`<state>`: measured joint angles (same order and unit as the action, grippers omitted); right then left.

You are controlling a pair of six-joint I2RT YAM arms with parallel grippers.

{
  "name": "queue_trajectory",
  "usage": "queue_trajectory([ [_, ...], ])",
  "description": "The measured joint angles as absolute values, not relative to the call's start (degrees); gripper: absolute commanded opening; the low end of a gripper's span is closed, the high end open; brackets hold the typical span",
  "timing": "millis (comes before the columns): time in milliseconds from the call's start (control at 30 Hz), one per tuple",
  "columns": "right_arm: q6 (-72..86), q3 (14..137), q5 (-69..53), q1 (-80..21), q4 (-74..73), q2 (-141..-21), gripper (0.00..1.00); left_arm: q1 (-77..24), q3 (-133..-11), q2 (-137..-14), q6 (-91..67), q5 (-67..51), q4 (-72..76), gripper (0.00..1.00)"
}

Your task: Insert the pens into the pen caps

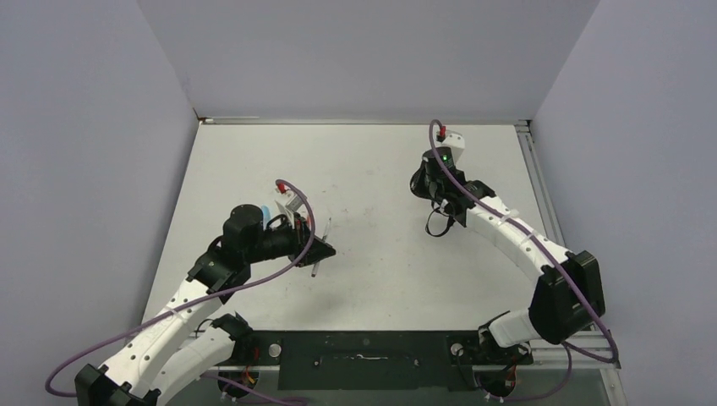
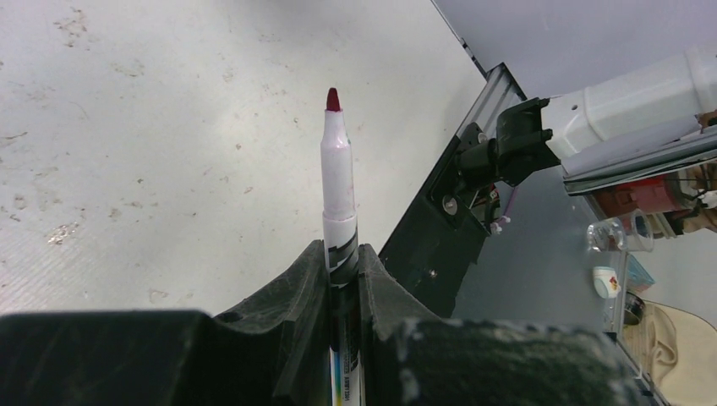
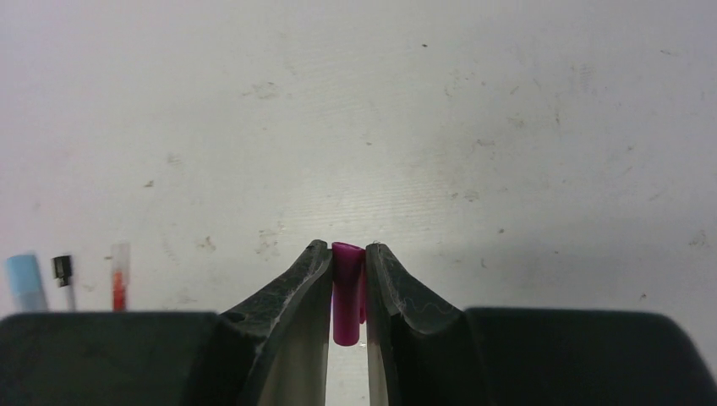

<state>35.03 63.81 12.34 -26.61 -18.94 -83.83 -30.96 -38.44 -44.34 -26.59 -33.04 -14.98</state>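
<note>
left gripper (image 2: 342,254): clamped on a red-tipped pen (image 2: 337,161), tip sticking out past the fingers over the table (image 2: 127,127) | right gripper (image 3: 347,252): pinching a magenta cap (image 3: 346,296) between its fingers | light-blue cap (image 3: 25,283): lying on the table, well apart

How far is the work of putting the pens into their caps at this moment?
Nothing looks done: no capped pen shows. In hand: the left gripper is shut on a white pen, red tip bare; the right gripper is shut on a magenta cap, the arms apart. Still to do: join these two, then handle the light-blue piece, black piece and red piece on the table.
</note>
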Motion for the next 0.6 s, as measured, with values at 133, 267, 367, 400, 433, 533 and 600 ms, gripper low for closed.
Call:
queue_trajectory([
  [133, 35.40, 63.70, 12.82, -31.46, -18.48, -78.00, 0.05, -30.98, -37.30, -45.41, -29.56, -34.92, -11.38, 0.00],
  [267, 36.45, 63.70, 13.91, -37.12, -16.62, -73.76, 0.05, -30.98, -36.21, -46.06, -32.73, -36.53, -7.81, 0.00],
  [367, 37.15, 63.70, 14.52, -40.51, -14.96, -71.94, 0.05, -30.98, -35.92, -46.33, -34.96, -37.65, -4.95, 0.00],
  [400, 37.30, 63.70, 14.81, -41.47, -14.35, -71.50, 0.05, -30.98, -35.90, -46.35, -35.68, -37.98, -3.92, 0.00],
  [433, 37.41, 63.70, 15.20, -42.41, -13.65, -71.13, 0.05, -30.98, -35.86, -46.35, -36.27, -38.24, -2.92, 0.00],
  [533, 37.89, 63.70, 16.23, -45.19, -11.62, -70.37, 0.05, -30.98, -35.33, -46.35, -38.39, -39.09, 0.10, 0.00],
  [600, 38.13, 63.70, 16.95, -47.05, -10.09, -70.04, 0.05, -31.05, -34.74, -46.35, -39.70, -39.62, 1.65, 0.00],
])
